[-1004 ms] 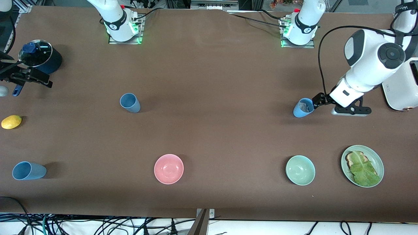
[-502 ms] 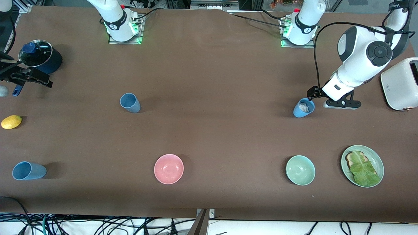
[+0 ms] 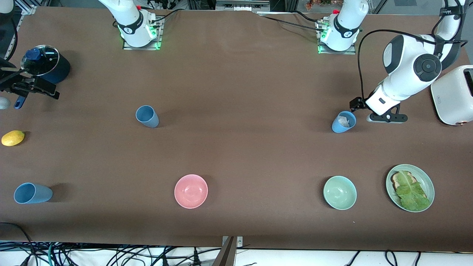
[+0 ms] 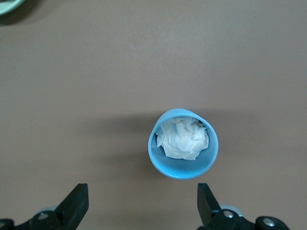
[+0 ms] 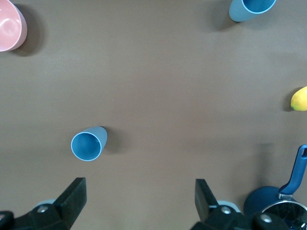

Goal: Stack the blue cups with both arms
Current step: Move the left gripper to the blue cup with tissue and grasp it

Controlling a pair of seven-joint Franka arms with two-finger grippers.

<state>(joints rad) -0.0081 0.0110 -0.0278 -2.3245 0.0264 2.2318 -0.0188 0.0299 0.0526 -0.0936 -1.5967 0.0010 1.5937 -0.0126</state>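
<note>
A sky blue cup (image 3: 343, 122) stands upright toward the left arm's end of the table, with crumpled white paper inside; it also shows in the left wrist view (image 4: 183, 143). My left gripper (image 3: 356, 104) (image 4: 143, 207) is open and empty, up beside that cup's rim and not touching it. A slate blue cup (image 3: 147, 116) (image 5: 87, 144) stands toward the right arm's end. A third blue cup (image 3: 32, 193) (image 5: 251, 8) stands near the front edge. My right gripper (image 3: 32, 88) (image 5: 139, 201) is open and empty, high beside the navy pot (image 3: 46, 68).
A pink bowl (image 3: 191, 191), a mint-green bowl (image 3: 339, 192) and a green plate (image 3: 425, 182) with toast and lettuce stand along the front. A lemon (image 3: 12, 137) lies near the pot. A white toaster (image 3: 452, 96) stands at the left arm's end.
My left gripper has come down near the sky blue cup and moved toward the bases. The cup stays in place. The right arm has not moved.
</note>
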